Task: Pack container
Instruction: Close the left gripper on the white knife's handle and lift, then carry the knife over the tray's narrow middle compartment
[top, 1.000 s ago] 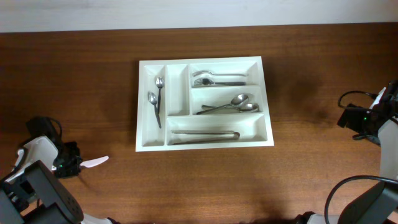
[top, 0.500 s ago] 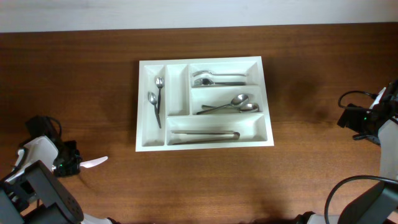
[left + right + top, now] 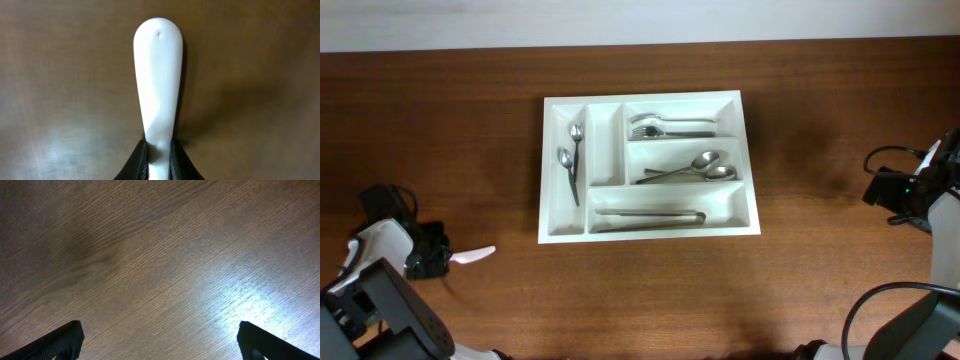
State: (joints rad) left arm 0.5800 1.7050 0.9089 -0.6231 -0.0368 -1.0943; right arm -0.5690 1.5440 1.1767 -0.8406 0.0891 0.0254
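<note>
The container (image 3: 645, 97) is a white five-compartment tray at the table's middle. It holds two small spoons (image 3: 571, 160) in the leftmost upright slot, forks (image 3: 670, 126), spoons (image 3: 700, 170) and tongs (image 3: 650, 216) in the long slots. My left gripper (image 3: 448, 259) is at the front left, shut on a white plastic utensil (image 3: 475, 256). In the left wrist view the utensil's rounded white end (image 3: 157, 75) sticks out from the jaws (image 3: 159, 162) above the wood. My right gripper (image 3: 882, 188) is at the far right. Its fingers (image 3: 160, 340) are wide open over bare wood.
The second upright slot (image 3: 605, 145) of the tray holds nothing. The brown wooden table (image 3: 640, 290) lies all around the tray. A pale wall strip (image 3: 640, 20) runs along the far edge.
The left gripper and the white utensil have shifted very slightly towards the far side. The right arm and the tray have not moved.
</note>
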